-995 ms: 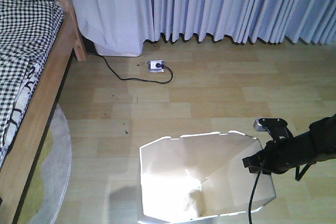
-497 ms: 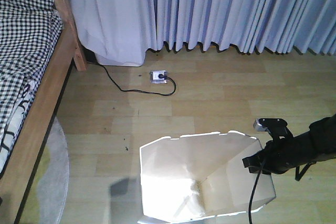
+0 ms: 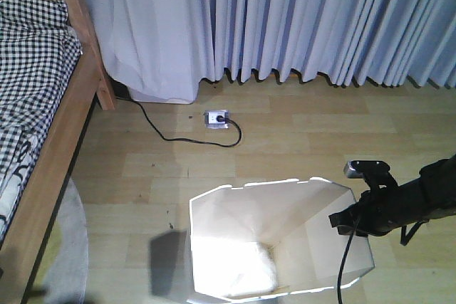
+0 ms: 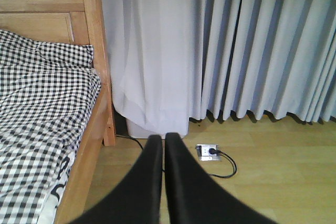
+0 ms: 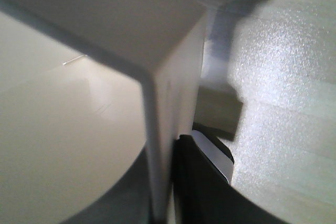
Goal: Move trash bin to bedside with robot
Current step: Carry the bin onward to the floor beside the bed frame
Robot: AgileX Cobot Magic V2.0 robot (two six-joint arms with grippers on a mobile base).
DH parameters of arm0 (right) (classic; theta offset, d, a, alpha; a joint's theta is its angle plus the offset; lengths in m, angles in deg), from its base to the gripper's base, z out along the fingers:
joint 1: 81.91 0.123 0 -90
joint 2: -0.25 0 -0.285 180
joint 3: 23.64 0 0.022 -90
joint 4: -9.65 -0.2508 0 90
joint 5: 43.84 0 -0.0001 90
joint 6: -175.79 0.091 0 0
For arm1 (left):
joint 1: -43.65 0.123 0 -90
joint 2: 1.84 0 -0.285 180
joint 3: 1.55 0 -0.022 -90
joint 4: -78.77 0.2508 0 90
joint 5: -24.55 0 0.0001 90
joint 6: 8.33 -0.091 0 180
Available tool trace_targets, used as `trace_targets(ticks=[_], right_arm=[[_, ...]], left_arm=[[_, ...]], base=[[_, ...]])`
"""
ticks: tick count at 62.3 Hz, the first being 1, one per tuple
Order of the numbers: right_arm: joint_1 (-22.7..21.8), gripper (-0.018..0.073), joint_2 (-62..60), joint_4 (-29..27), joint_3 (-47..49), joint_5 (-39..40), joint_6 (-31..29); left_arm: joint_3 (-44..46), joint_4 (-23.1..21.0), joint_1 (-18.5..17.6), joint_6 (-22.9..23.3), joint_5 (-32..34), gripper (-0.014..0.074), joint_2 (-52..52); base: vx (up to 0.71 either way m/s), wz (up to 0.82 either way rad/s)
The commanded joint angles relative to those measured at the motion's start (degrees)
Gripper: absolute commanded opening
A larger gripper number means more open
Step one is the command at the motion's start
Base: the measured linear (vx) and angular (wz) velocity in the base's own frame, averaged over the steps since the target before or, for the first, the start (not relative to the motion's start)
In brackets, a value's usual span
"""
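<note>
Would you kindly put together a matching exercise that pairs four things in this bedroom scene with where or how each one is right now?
Column one:
1. trash bin
2. power strip
3. left gripper
4. bedding

Column two:
A. shut, holding nothing
B. on the floor near the curtain, with a black cable plugged in
C. black-and-white check, lying on the wooden bed frame
D. rim clamped by the right gripper

Pairs: 1-D, 2-B, 3-A, 4-C
</note>
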Motion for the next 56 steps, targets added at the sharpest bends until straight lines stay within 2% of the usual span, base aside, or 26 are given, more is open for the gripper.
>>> trace_targets(ticks=[1,56], right_arm=[[-0.1,-0.0005,-3.5,-1.8,0.6,-11.3,0.3],[-0.1,-0.0005,-3.5,-1.8,0.6,-11.3,0.3]], left_arm=[[-1.1,-0.2,-0.2,0.3,4.0,-0.0006,-0.8],[-1.1,-0.2,-0.2,0.3,4.0,-0.0006,-0.8]], base=[[0.19,0.03],[0.19,0.03]])
